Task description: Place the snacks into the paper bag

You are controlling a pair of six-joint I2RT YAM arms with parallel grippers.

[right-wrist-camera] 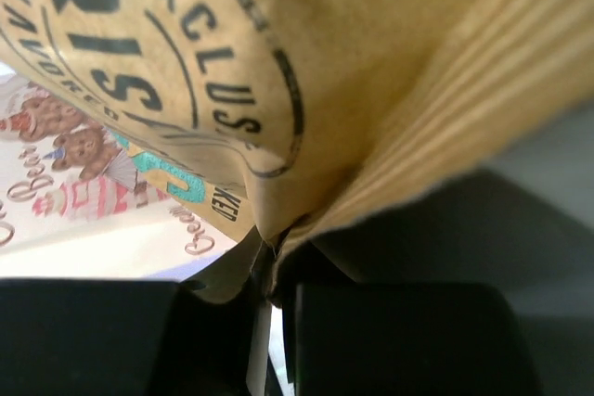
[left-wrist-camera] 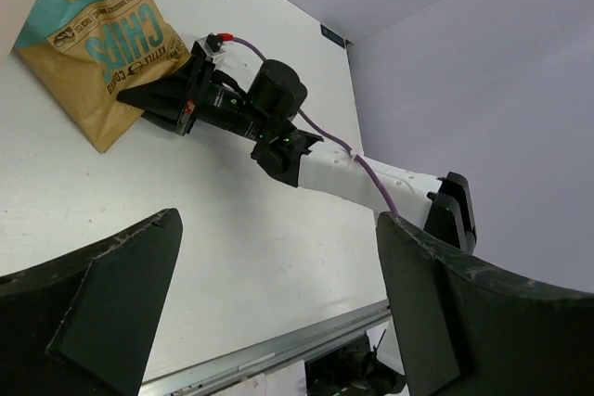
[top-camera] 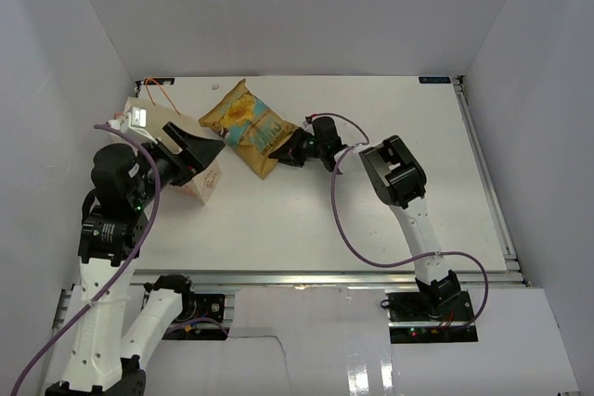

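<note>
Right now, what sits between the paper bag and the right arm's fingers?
The chip bag, its edge pinched by the right fingers; top view shows it.

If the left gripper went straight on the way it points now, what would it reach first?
Probably the chip bag, near the end pinched by the right gripper. Height is unclear, so it might pass above the bag.

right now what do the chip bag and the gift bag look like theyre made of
Chip bag: looks like matte tan kraft paper with a teal printed panel; its sealed edge is ribbed and crimped. An inner film lining cannot be ruled out. Gift bag: matte cream paper with a faint printed pattern, plus orange cord handles that look like twisted string.
</note>
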